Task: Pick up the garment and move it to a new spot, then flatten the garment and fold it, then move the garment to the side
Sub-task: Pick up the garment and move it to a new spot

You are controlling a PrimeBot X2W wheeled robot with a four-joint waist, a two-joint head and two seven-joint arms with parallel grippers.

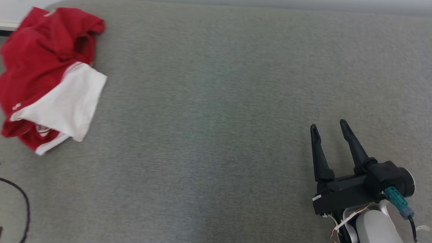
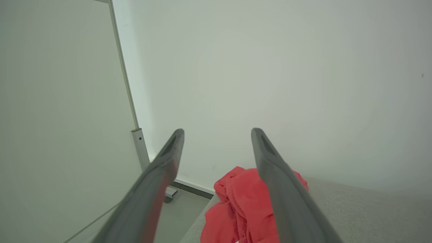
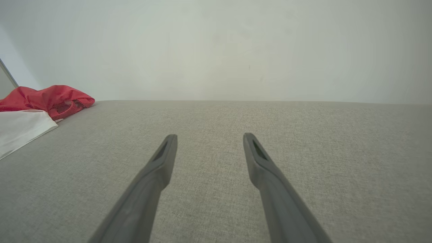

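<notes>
The garment [image 1: 45, 70] lies crumpled at the far left corner of the grey fabric-covered bench [image 1: 219, 117], close to the pale wall, with its red folds bunched toward the wall and its white panel spread toward the near side. The left pincer [image 2: 217, 131] is positioned just short of the garment, aimed at the wall above it, fingers spread wide and holding nothing. The right pincer [image 1: 328, 124] is positioned over the near right area of the bench, well apart from the garment, fingers likewise spread wide and empty.
</notes>
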